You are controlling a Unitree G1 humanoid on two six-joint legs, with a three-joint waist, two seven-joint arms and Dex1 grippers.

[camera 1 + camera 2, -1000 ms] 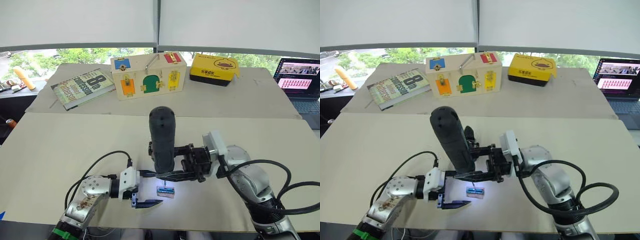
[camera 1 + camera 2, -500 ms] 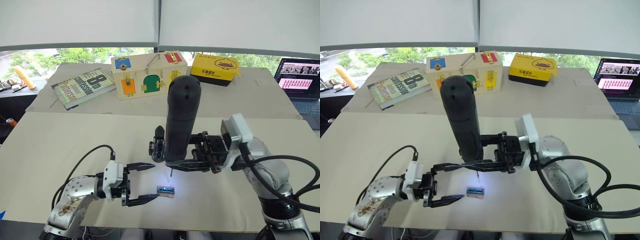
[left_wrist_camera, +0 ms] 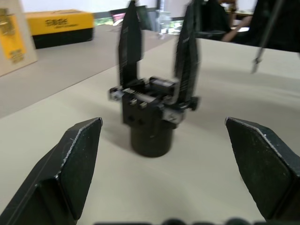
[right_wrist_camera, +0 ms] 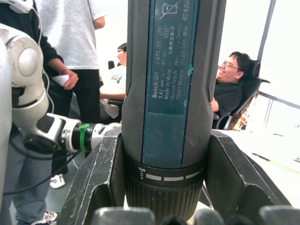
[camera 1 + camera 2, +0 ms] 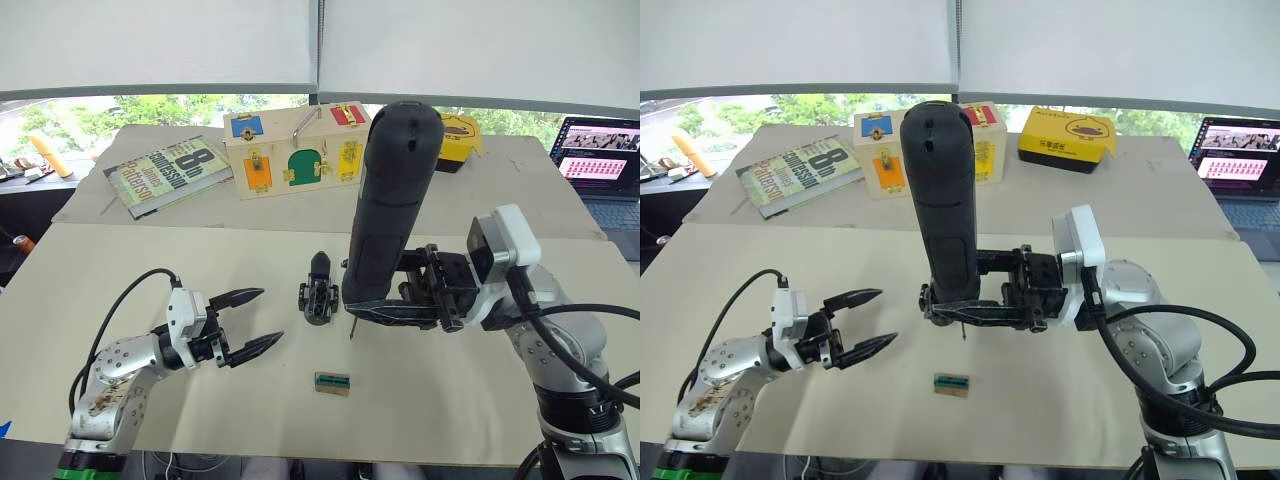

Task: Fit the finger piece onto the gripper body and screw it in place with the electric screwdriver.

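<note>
The gripper body [image 5: 318, 297] stands upright on the beige table [image 5: 150, 270], small and black. In the left wrist view, the gripper body [image 3: 152, 117] carries two pointed fingers side by side; which one is the finger piece I cannot tell. My left gripper [image 5: 268, 316] is open, level with the body and a short way to its left. My right gripper [image 5: 365, 306] is shut on the electric screwdriver [image 5: 390, 200], held upright above the table just right of the body, with its thin bit [image 5: 352, 333] pointing down. The screwdriver's barrel [image 4: 171, 89] sits between both fingers.
A small rectangular greenish piece [image 5: 332, 383] lies on the table in front of the body. At the back are a book [image 5: 165, 175], a wooden lock box [image 5: 295, 150], a yellow box [image 5: 1065, 135] and a laptop [image 5: 600, 160]. People [image 4: 225, 89] show in the right wrist view.
My right gripper has lifted the screwdriver up and to the right, away from the small piece. My left gripper has drawn back to the left. The gripper body has stayed where it was.
</note>
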